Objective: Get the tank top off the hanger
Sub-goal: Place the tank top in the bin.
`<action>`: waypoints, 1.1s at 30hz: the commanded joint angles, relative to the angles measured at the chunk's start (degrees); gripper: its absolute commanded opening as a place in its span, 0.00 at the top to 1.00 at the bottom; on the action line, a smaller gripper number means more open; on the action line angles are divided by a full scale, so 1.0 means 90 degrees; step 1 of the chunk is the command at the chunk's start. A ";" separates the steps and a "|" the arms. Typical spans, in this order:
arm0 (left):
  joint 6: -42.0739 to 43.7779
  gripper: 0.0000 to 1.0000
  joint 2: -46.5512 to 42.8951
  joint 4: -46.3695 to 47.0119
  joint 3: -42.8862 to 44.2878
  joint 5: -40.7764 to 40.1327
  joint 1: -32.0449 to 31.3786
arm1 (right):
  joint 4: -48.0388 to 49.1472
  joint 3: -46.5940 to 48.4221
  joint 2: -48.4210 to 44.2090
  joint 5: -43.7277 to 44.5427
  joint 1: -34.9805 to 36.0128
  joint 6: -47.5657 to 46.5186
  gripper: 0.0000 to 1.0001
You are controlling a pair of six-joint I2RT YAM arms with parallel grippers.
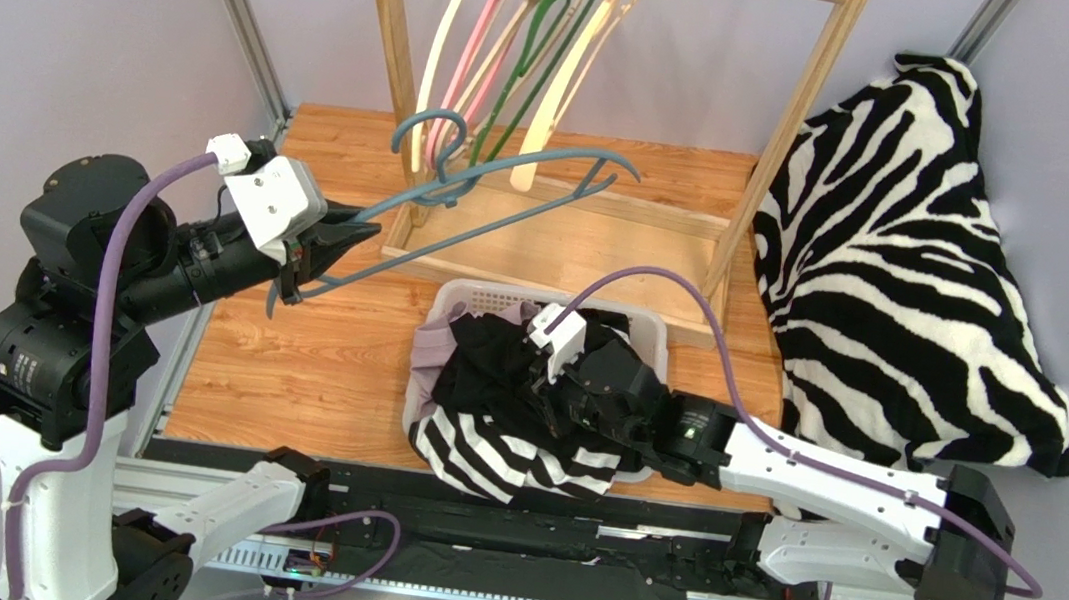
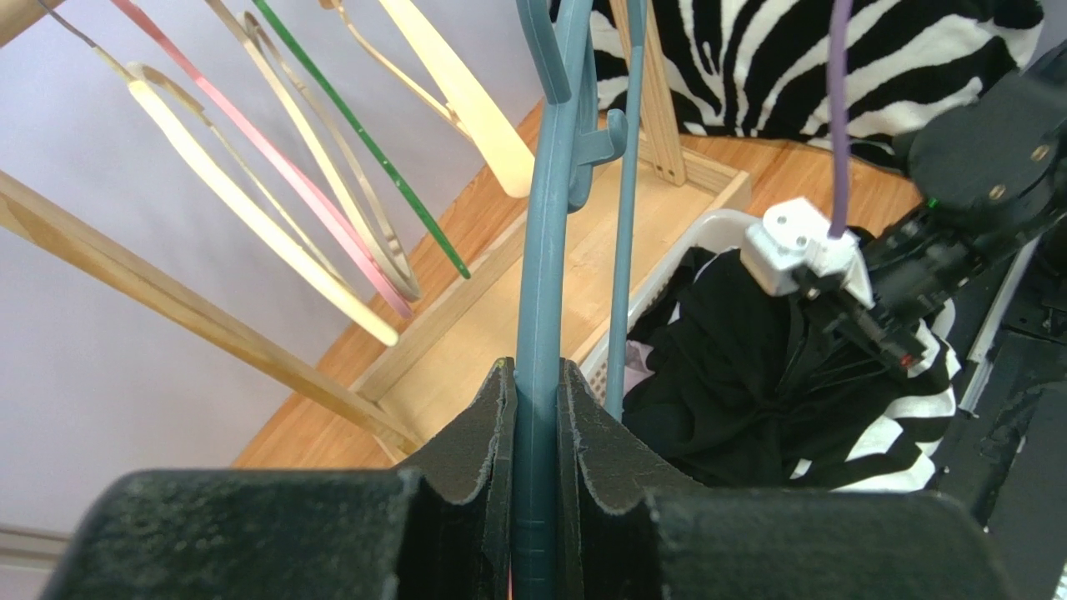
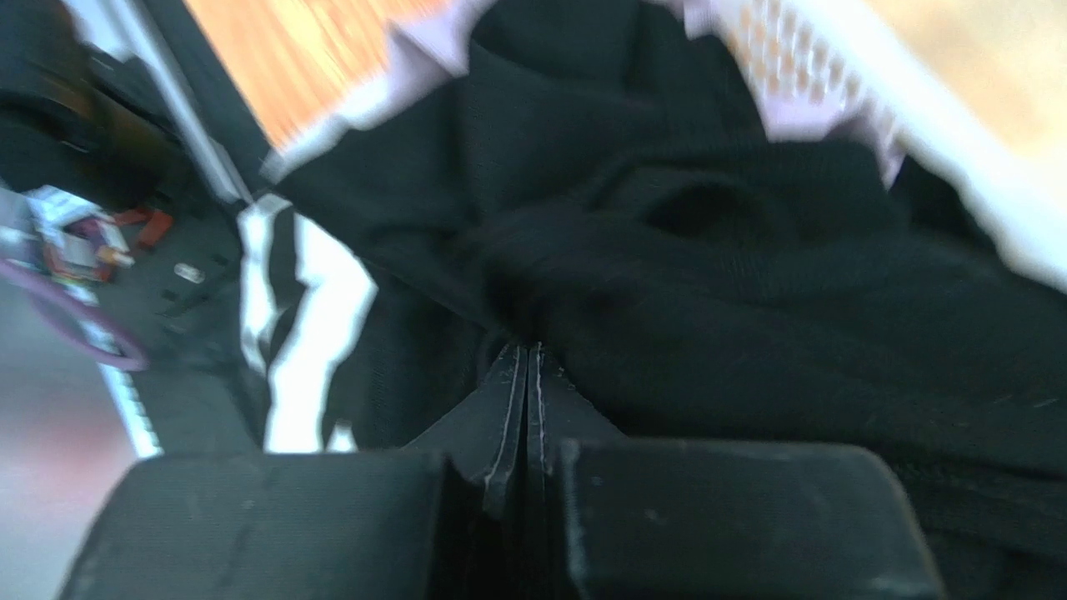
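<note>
The left tool (image 2: 536,375) is closed tight on a blue-grey hanger (image 2: 547,250), its two pads clamping one arm of it. It holds the hanger up in the air over the far left of the surface (image 1: 307,365), and the hook points toward the wooden rack (image 1: 807,90). Several pale, pink and green hangers (image 1: 525,43) hang from the rail of the rack at the far side. The tank top (image 1: 496,364), black and crumpled, is off the hanger and lies heaped in a white basket (image 1: 474,290) at the near middle of the surface, just in front of the rack's base. A zebra-striped cloth (image 1: 508,456) spills over the basket's near rim beneath it. The right tool (image 3: 526,363) is down on that heap with its jaws fully together, tips against the black fabric. Whether any cloth is caught between them cannot be told. A large zebra-print cushion (image 1: 909,252) leans at the far right, well apart from both tools.
</note>
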 commanded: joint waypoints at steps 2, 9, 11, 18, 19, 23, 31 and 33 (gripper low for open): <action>-0.0143 1.00 -0.0010 0.0178 0.0057 0.0161 0.0036 | 0.1025 -0.0746 0.0300 0.0506 -0.0093 0.0672 1.00; -0.0085 1.00 -0.0029 0.0080 0.0077 0.0239 0.0046 | 0.0940 -0.1197 0.1119 0.0447 -0.0260 0.1433 1.00; -0.0065 1.00 -0.0049 0.0032 0.0077 0.0278 0.0046 | 0.0773 -0.1148 0.1559 0.0457 -0.0259 0.1610 1.00; -0.0036 1.00 0.0000 -0.0105 0.0077 0.0425 0.0046 | -0.0339 -0.0544 0.1533 0.0759 -0.0182 0.1495 0.67; -0.0016 1.00 0.0009 -0.0105 0.0048 0.0405 0.0046 | -0.0458 -0.0311 0.1318 0.0856 -0.0172 0.1406 0.58; 0.0003 1.00 -0.0029 -0.0096 -0.0118 0.0376 0.0046 | -0.0702 0.0072 0.0000 0.1141 -0.0123 0.1016 0.39; 0.0111 1.00 -0.0137 -0.0076 -0.0460 0.0288 0.0046 | -0.1913 0.1467 -0.0891 0.1647 0.0853 -0.0341 0.17; 0.0101 1.00 -0.0137 -0.0057 -0.0577 0.0259 0.0046 | -0.2381 0.2218 -0.0872 0.1775 0.1077 -0.0781 0.15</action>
